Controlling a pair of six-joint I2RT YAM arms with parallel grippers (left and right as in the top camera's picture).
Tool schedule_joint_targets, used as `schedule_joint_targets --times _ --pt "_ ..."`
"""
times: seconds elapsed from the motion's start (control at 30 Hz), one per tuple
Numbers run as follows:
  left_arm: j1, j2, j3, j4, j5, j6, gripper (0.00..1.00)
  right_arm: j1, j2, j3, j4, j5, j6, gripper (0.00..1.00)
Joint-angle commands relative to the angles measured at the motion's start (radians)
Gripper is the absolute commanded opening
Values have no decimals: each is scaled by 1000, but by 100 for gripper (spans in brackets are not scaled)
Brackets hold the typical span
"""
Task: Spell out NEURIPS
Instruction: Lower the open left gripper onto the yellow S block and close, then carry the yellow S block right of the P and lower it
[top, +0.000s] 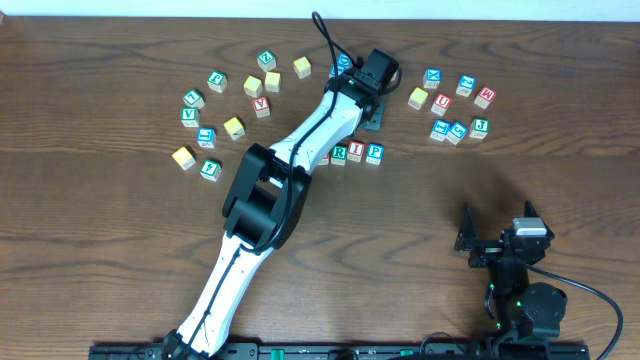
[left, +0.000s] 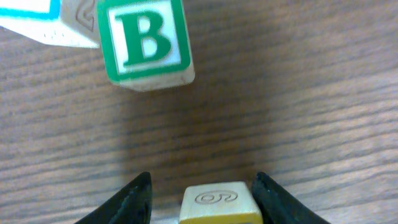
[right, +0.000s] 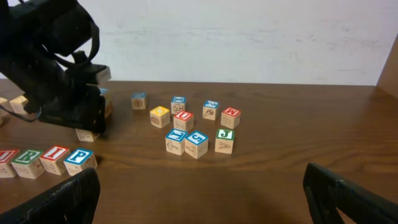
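Note:
My left gripper (top: 372, 106) reaches to the far centre of the table. In the left wrist view its fingers (left: 202, 200) straddle a yellow-edged block (left: 220, 203) on the table, with a gap on the left side, so it is open. A green B block (left: 146, 41) lies just beyond it. Blocks R (top: 340, 152), I (top: 357, 152) and P (top: 375, 153) stand in a row, partly hidden by the left arm; they also show in the right wrist view, with P (right: 79, 158) at the row's right end. My right gripper (top: 497, 241) is open and empty at the near right.
Loose letter blocks lie in a cluster at the far left, among them a red A (top: 262, 105) and a green V (top: 190, 117). Another cluster at the far right holds a red U (top: 441, 103) and a green J (top: 480, 127).

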Motion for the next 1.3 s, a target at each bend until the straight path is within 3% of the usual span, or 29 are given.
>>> schedule_joint_targets --times 0.0,0.53,1.27 --pt "2 14 -6 4 -5 -2 47 -6 -6 -1 -3 -5 8 99" --pt "-18 -45 -6 -27 6 -1 34 -6 -6 -1 -3 -5 8 99" --pt "-56 -148 0 -76 57 -27 31 -6 -6 -1 -3 -5 8 99"
